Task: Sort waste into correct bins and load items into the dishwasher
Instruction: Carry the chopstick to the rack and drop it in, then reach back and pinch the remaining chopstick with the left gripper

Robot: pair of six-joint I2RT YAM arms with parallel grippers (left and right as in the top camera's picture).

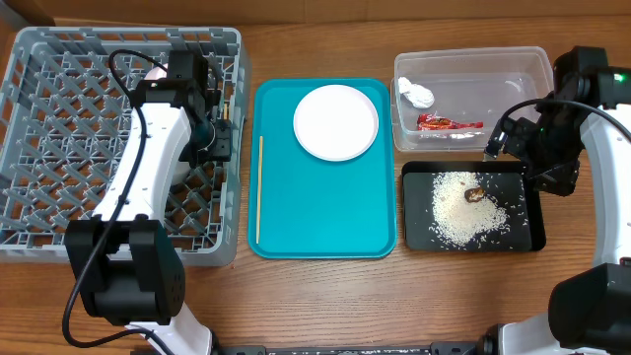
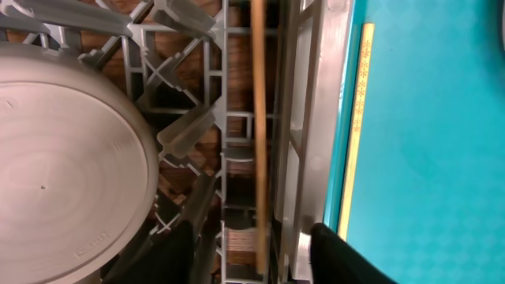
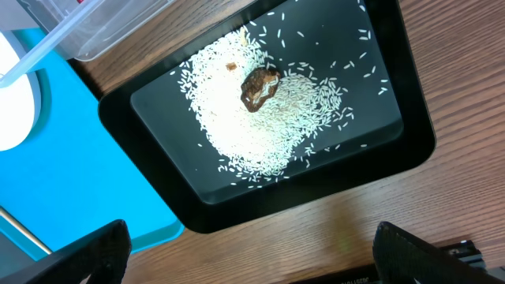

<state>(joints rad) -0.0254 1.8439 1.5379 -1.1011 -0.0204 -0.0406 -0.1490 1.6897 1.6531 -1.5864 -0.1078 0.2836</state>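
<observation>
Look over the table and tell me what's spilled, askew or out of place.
Nothing is spilled: the rice lies wholly inside the black tray. The only oddity is a split pair: one chopstick lies in the dish rack beside its wall, while the other chopstick lies on the turquoise tray along the edge nearest the rack.

Wooden table [image 1: 325, 296], seen from overhead. Lying directly on it, from left to right: a grey rack [image 1: 128, 35] at the left; a turquoise tray [image 1: 325, 207] at centre, just beside the rack; a clear tub [image 1: 493, 89] at upper right; and a black tray [image 1: 419, 232] near the tub, on the side closer to the viewer.
</observation>
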